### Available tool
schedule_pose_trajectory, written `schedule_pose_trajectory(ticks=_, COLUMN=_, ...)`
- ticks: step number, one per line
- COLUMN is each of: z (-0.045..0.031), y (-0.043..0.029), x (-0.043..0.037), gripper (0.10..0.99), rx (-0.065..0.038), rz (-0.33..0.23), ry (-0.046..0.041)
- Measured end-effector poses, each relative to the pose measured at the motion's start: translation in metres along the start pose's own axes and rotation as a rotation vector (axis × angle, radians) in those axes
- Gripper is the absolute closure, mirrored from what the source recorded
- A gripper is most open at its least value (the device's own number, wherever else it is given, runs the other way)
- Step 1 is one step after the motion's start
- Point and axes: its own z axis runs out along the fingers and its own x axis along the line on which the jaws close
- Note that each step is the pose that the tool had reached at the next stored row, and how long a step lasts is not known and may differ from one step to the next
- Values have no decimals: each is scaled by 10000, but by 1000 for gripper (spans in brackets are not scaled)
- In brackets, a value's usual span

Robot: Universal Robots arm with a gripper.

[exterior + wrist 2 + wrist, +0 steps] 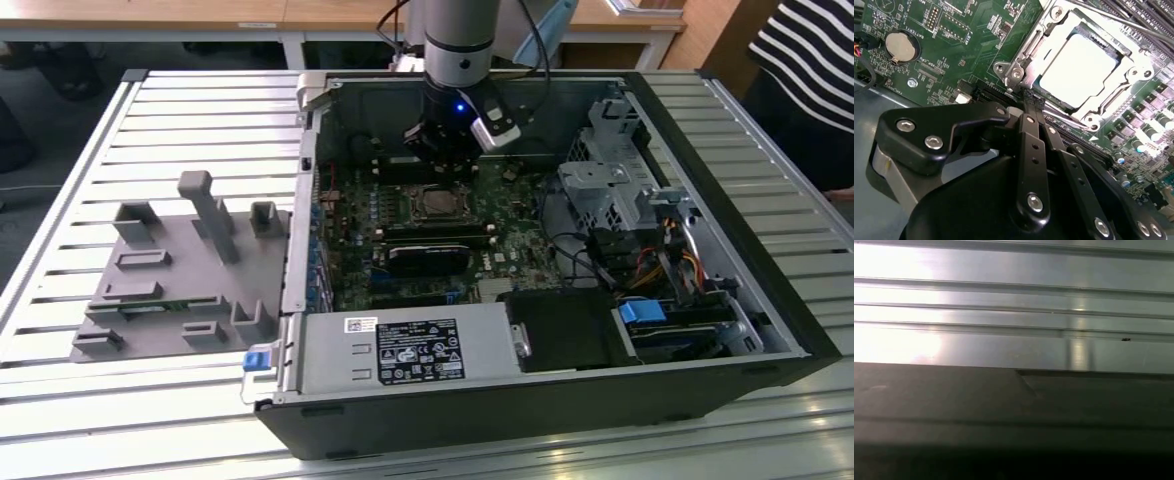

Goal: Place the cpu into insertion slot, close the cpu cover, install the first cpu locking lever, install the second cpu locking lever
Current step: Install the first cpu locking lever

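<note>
The cpu (1079,62), a bright silvery square, lies in the insertion slot (412,205) on the green motherboard. The cpu cover (1128,75), a thin metal frame, lies flat around it. One thin locking lever (1114,17) runs along the far side of the socket. A second shiny lever (1070,119) runs along the side nearest my fingers. My gripper (1029,96) is shut, its black fingertips (1026,100) pressed together at the corner of the socket by the hinge screw. In the exterior view my gripper (443,160) hangs just behind the socket inside the case.
The open computer case (747,330) lies on a slatted aluminium table (1004,300). Black memory sticks (430,238) sit in front of the socket, and a drive cage (607,190) with cables stands at the exterior view's right. A grey fixture (174,270) lies at its left. A coin battery (902,46) sits on the board.
</note>
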Motion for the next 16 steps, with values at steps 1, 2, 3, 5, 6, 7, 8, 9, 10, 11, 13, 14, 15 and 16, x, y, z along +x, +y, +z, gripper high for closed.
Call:
schedule_pose_trajectory(ticks=1, z=-2, y=0, x=0, gripper=980, rx=2, rz=1, ry=1)
schedule_pose_trajectory(ticks=2, z=-5, y=0, x=0, gripper=980, rx=4, rz=1, ry=2)
schedule_pose_trajectory(ticks=3, z=-9, y=0, x=0, gripper=980, rx=3, rz=1, ry=1)
schedule_pose_trajectory(ticks=5, z=-17, y=0, x=0, gripper=980, rx=0, rz=1, ry=1)
schedule_pose_trajectory(ticks=6, z=-19, y=1, x=-1, gripper=980, rx=0, rz=1, ry=0)
schedule_pose_trajectory(ticks=7, z=-20, y=1, x=-1, gripper=980, rx=-3, rz=1, ry=-1)
schedule_pose_trajectory(ticks=8, z=-24, y=1, x=0, gripper=980, rx=0, rz=1, ry=1)
schedule_pose_trajectory(ticks=9, z=-26, y=1, x=-1, gripper=980, rx=1, rz=1, ry=1)
schedule_pose_trajectory(ticks=10, z=-26, y=1, x=-1, gripper=980, rx=-1, rz=1, ry=0)
schedule_pose_trajectory(ticks=11, z=-26, y=1, x=-1, gripper=980, rx=-3, rz=1, ry=-1)
schedule_pose_trajectory(ticks=13, z=-27, y=1, x=-1, gripper=980, rx=2, rz=1, ry=0)
schedule_pose_trajectory(ticks=14, z=-26, y=1, x=-1, gripper=980, rx=11, rz=1, ry=0)
schedule_pose_trajectory(ticks=15, z=-24, y=1, x=-2, gripper=980, rx=24, rz=1, ry=2)
schedule_pose_trajectory(ticks=16, z=-22, y=0, x=-2, gripper=980, rx=32, rz=-1, ry=3)
